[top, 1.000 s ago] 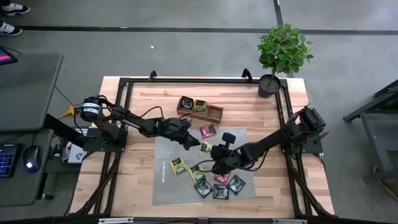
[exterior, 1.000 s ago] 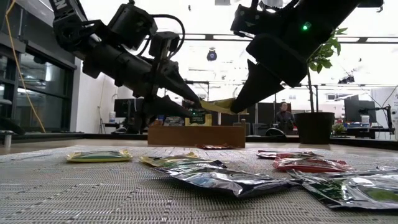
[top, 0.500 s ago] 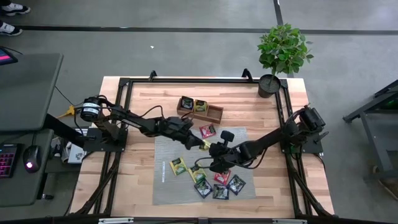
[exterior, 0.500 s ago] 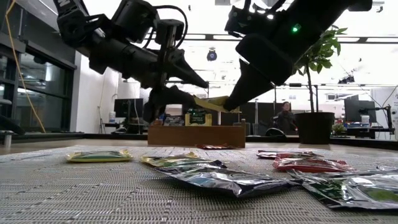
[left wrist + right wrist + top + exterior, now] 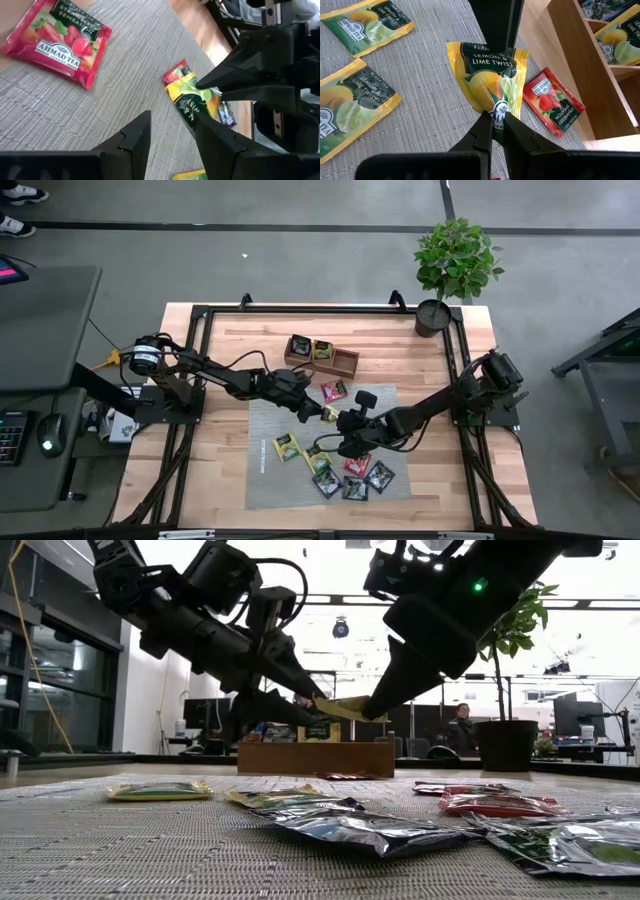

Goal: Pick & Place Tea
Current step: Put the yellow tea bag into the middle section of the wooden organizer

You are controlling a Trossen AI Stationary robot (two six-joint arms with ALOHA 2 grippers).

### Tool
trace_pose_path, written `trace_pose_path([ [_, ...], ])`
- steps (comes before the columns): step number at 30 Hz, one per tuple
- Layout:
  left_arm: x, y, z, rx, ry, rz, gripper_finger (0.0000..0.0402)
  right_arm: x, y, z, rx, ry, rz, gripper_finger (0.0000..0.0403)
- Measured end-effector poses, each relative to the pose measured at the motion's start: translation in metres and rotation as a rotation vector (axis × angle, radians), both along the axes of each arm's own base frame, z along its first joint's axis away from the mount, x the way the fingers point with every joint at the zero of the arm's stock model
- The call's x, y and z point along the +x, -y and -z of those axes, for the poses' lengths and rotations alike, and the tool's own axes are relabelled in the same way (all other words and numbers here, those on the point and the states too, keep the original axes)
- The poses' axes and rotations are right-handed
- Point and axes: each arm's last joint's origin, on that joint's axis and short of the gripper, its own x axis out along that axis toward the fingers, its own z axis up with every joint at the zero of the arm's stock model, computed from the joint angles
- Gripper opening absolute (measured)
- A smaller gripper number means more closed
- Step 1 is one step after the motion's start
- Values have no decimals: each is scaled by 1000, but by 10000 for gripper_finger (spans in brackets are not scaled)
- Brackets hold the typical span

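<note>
Tea in a yellow-green foil sachet (image 5: 491, 85) hangs clenched in the right end effector (image 5: 495, 121), just ahead of the released left end effector (image 5: 172, 131).

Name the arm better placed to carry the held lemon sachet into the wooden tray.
Left, probably. The right gripper pinches the lemon sachet above the mat, and the open left gripper is at its far edge, nearer the wooden tray, ready for a handover.
</note>
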Motion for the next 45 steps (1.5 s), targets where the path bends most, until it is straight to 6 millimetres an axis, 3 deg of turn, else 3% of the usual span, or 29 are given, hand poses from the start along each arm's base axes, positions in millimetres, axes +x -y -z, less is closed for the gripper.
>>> trace_pose_path([
  [16, 1, 1, -2, -15, 23, 30, 144, 4, 4, -2, -2, 23, 5, 18],
  [20, 1, 1, -2, -8, 26, 33, 106, 4, 4, -2, -6, 18, -2, 18],
  [25, 1, 1, -2, 23, 35, 49, 15, 4, 4, -2, -4, 23, -2, 18],
  [28, 1, 1, -2, 37, 38, 55, 12, 4, 4, -2, -4, 23, -2, 19],
  [45, 0, 1, -1, 101, 41, 89, 0, -4, 7, -7, 53, -11, 40, 143],
])
